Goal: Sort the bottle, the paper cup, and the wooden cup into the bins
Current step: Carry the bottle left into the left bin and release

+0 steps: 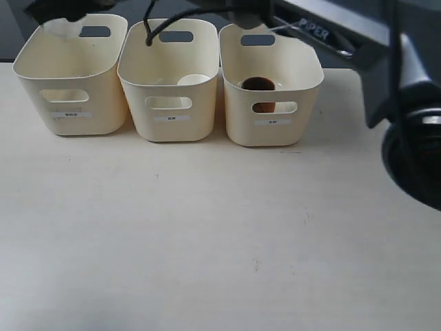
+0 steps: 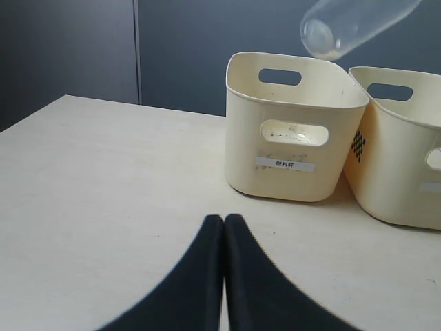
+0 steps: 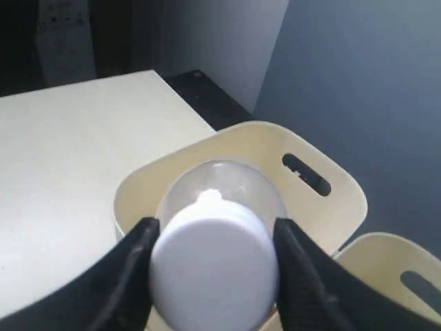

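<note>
My right gripper [image 3: 216,229] is shut on the white cap of the clear bottle [image 3: 219,189], holding it over the leftmost cream bin [image 3: 324,207]. From the left wrist view the bottle [image 2: 351,24] hangs tilted above that bin [image 2: 289,165]. In the exterior view the bottle [image 1: 63,27] is faint at the left bin's [image 1: 72,103] back rim. The white paper cup [image 1: 193,80] lies in the middle bin [image 1: 169,117]. The brown wooden cup [image 1: 258,85] stands in the right bin [image 1: 272,131]. My left gripper [image 2: 224,219] is shut and empty, well above the table.
The right arm's dark body [image 1: 406,103] fills the right side of the exterior view and its cable [image 1: 165,24] crosses above the middle bin. The pale table [image 1: 207,234] stretches in front of the bins. A dark wall stands behind them.
</note>
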